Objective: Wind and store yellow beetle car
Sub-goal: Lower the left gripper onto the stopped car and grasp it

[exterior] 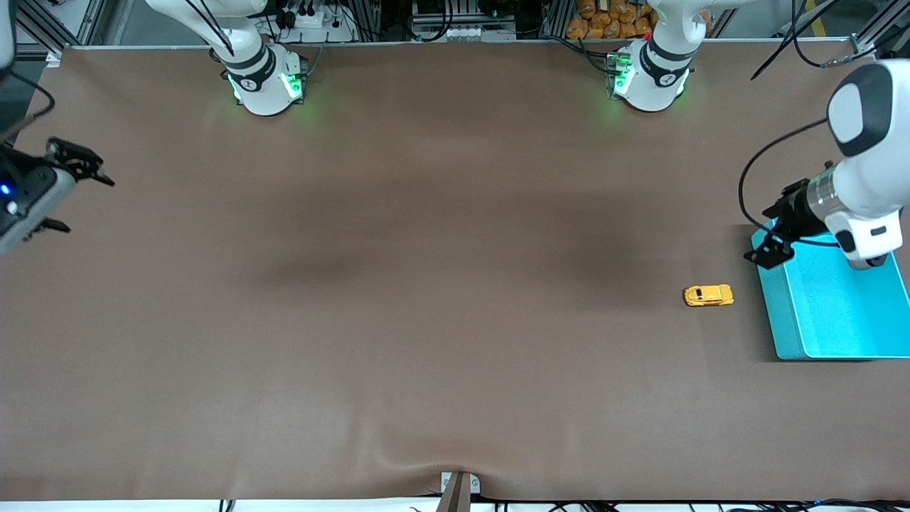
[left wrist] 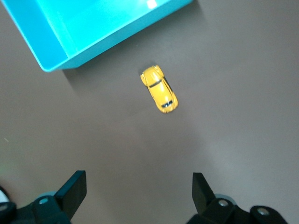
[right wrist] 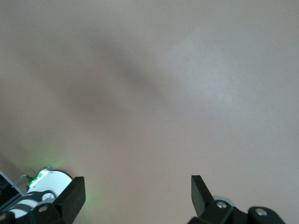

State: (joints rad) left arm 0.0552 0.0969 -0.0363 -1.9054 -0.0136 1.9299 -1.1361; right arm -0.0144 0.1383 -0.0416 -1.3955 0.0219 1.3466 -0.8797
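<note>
The yellow beetle car (exterior: pixel 708 295) stands on its wheels on the brown table, beside the cyan bin (exterior: pixel 776 313) and toward the right arm's end from it. The left wrist view shows the car (left wrist: pixel 160 88) and a corner of the bin (left wrist: pixel 46 42), a short gap apart. My left gripper (exterior: pixel 771 238) is open and empty, up in the air over the bin's corner farthest from the front camera; its fingers (left wrist: pixel 72 191) frame bare table. My right gripper (exterior: pixel 79 199) is open and empty, waiting in the air over the right arm's end of the table, and it (right wrist: pixel 138 191) sees mostly bare table.
The two arm bases (exterior: pixel 266 82) (exterior: pixel 650 78) stand along the table edge farthest from the front camera. The right arm's base also shows in the right wrist view (right wrist: pixel 44 186). A metal bracket (exterior: pixel 458 489) sits at the table's nearest edge.
</note>
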